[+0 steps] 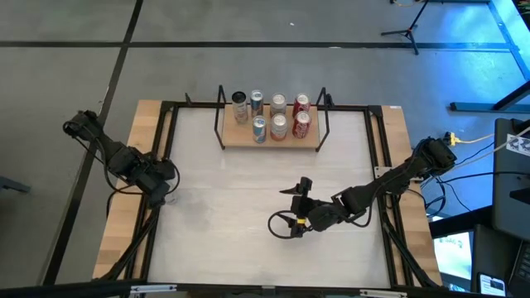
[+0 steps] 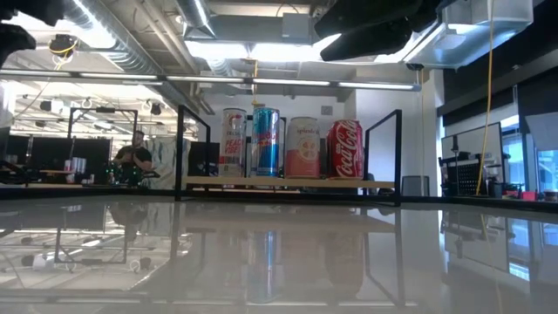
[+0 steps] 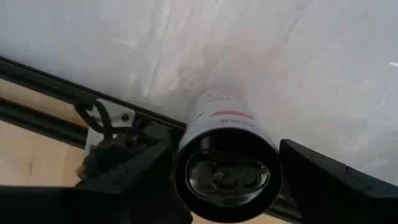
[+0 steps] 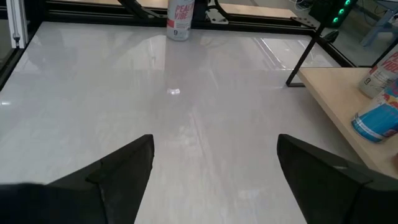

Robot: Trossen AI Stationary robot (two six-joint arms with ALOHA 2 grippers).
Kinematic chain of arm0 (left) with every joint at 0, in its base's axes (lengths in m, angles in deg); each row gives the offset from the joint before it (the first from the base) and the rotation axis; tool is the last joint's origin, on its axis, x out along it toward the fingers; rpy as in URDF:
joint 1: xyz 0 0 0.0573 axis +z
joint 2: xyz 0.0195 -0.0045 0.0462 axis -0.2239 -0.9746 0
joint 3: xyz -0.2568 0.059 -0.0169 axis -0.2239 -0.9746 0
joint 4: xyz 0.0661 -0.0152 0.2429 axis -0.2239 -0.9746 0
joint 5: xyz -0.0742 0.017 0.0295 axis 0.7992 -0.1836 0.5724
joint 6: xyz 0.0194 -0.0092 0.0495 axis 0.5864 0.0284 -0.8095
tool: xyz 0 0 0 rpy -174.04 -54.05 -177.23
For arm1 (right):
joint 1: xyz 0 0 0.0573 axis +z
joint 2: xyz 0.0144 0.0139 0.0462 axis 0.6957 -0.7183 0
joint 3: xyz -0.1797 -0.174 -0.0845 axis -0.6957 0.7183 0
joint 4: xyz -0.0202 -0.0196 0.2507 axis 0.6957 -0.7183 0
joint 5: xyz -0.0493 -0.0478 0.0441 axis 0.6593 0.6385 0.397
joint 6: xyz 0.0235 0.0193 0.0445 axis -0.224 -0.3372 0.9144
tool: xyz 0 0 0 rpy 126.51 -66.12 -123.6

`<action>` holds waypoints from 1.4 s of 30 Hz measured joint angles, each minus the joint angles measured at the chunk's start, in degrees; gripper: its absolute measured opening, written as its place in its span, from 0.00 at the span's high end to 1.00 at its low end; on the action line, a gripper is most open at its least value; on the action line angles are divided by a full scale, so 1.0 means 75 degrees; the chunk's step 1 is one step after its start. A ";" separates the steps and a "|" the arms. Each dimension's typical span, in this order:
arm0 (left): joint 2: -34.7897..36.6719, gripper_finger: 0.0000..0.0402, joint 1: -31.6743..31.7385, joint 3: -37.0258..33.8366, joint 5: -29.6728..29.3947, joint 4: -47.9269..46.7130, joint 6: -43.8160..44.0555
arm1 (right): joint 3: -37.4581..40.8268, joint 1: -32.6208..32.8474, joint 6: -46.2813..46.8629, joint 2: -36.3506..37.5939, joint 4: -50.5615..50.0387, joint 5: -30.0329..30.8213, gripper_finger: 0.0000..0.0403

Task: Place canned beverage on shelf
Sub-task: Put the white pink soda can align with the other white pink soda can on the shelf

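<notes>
A white can [image 3: 227,124] with a red band and a dark top stands upright on the white table near its left edge, and also shows in the right wrist view [image 4: 180,22]. My left gripper [image 3: 225,148] points down over it, open, with one finger on either side of the can's top. The shelf [image 1: 269,139], a light-wood board with black rod uprights, sits at the table's far side and bears several upright cans [image 2: 288,144]. My right gripper [image 1: 286,207] hangs open over the table's middle right, with nothing between its fingers [image 4: 214,180].
A black metal frame [image 1: 161,149] runs along the table's wooden side edges, close to the can and my left arm. Bare white tabletop [image 1: 240,190] lies between the can, the shelf and my right gripper. A person [image 2: 135,155] sits far off in the room.
</notes>
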 joint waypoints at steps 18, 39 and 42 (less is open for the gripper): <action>0.0059 0.41 0.0000 -0.0682 0.0364 0.0096 0.0367 | 0.0000 -0.0015 -0.0184 -0.0003 -0.0004 0.0200 0.16; -0.2385 0.40 0.0596 0.0902 -0.0419 0.2488 -0.2597 | 0.0000 -0.0015 -0.0114 -0.0006 0.0053 0.0204 0.16; -0.2954 0.40 0.0901 0.1172 -0.0138 0.2847 -0.3428 | 0.0000 -0.0015 -0.0109 -0.0006 0.0053 0.0203 0.16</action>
